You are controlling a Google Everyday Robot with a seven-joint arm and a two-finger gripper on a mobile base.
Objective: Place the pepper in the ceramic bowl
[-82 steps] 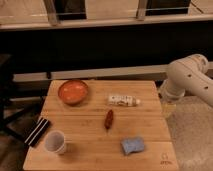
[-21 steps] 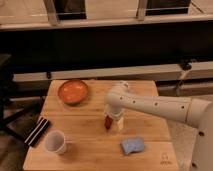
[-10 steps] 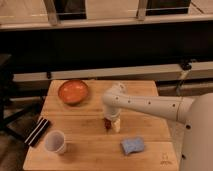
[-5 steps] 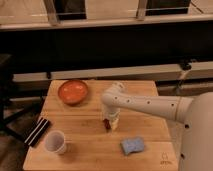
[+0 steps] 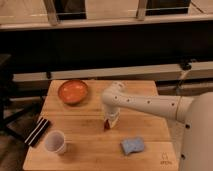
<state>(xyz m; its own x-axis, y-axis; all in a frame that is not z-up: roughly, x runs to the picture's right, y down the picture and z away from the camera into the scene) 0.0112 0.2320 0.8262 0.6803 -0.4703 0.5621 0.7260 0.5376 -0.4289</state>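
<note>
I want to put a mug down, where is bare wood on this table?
Bare: the near edge between the paper cup and the sponge, and the right corner past the sponge. Crowded: the middle, where the gripper sits at the pepper; the bowl takes the far left.

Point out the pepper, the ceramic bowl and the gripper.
pepper (image 5: 105, 125), camera view, visible red end.
ceramic bowl (image 5: 61, 93), camera view, left rim.
gripper (image 5: 111, 121), camera view, tip, right at the pepper.
</note>
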